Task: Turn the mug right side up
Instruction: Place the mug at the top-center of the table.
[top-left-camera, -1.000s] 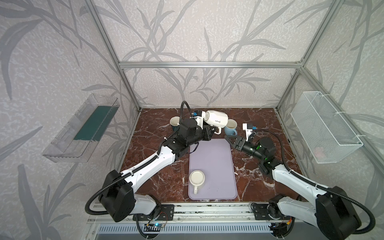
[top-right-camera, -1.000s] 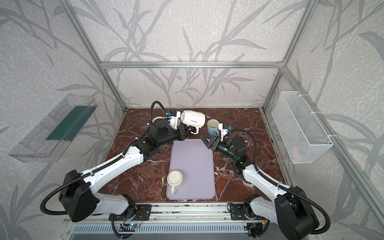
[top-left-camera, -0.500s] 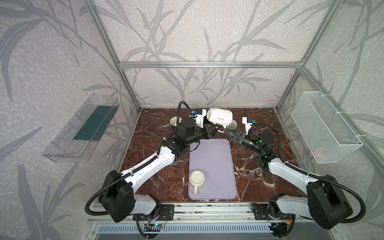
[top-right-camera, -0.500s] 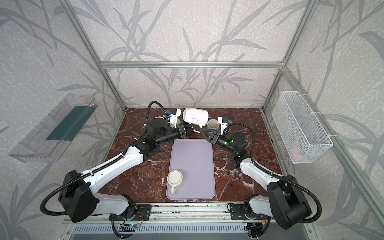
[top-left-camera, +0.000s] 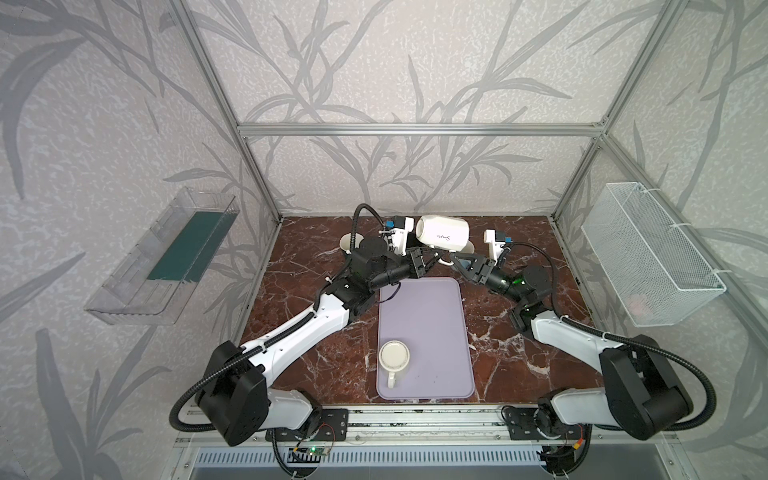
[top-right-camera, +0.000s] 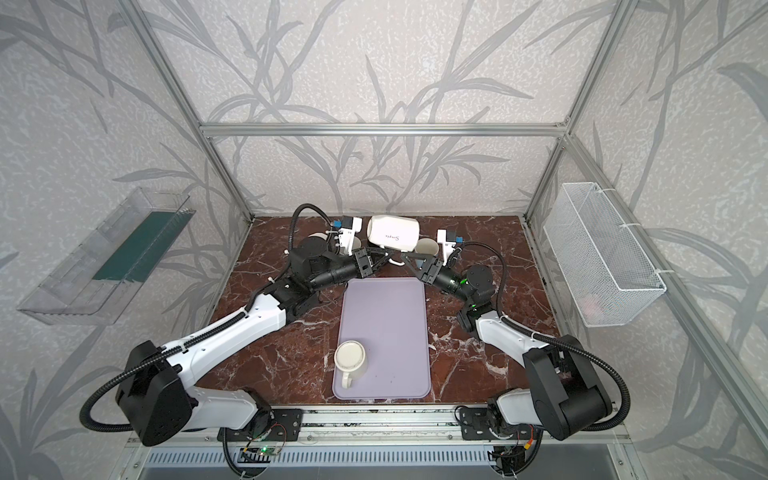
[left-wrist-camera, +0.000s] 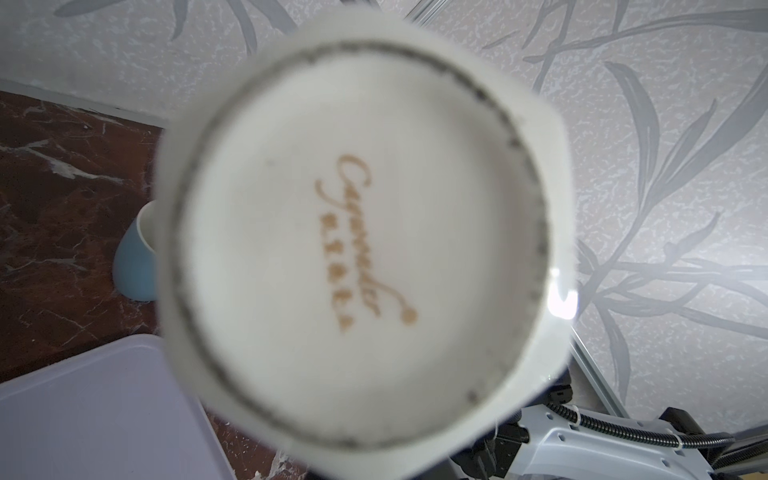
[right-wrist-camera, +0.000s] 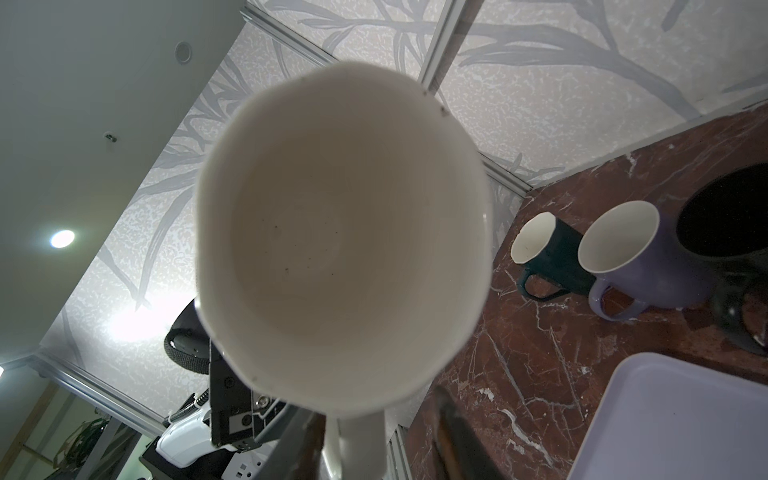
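Note:
A white mug (top-left-camera: 442, 232) hangs on its side in the air over the back of the table, seen in both top views. My left gripper (top-left-camera: 428, 261) is shut on its handle from below. The left wrist view is filled by the mug's base (left-wrist-camera: 361, 232), which hides the fingers. My right gripper (top-left-camera: 455, 261) faces the mug's mouth (right-wrist-camera: 340, 249). Its two fingers (right-wrist-camera: 453, 436) stand on either side of the handle (right-wrist-camera: 361, 444), open, with a gap on one side.
A cream mug (top-left-camera: 393, 357) stands upside down on the lavender tray (top-left-camera: 432, 316). Dark teal (right-wrist-camera: 544, 253), purple (right-wrist-camera: 631, 257) and black (right-wrist-camera: 731, 249) mugs stand at the back, a blue one (left-wrist-camera: 137, 257) beside them. A wire basket (top-left-camera: 648, 257) and a clear bin (top-left-camera: 166, 257) hang on the side walls.
The right gripper has risen to the mug's handle and its jaws have narrowed. The left gripper has lifted the mug slightly and tipped it level.

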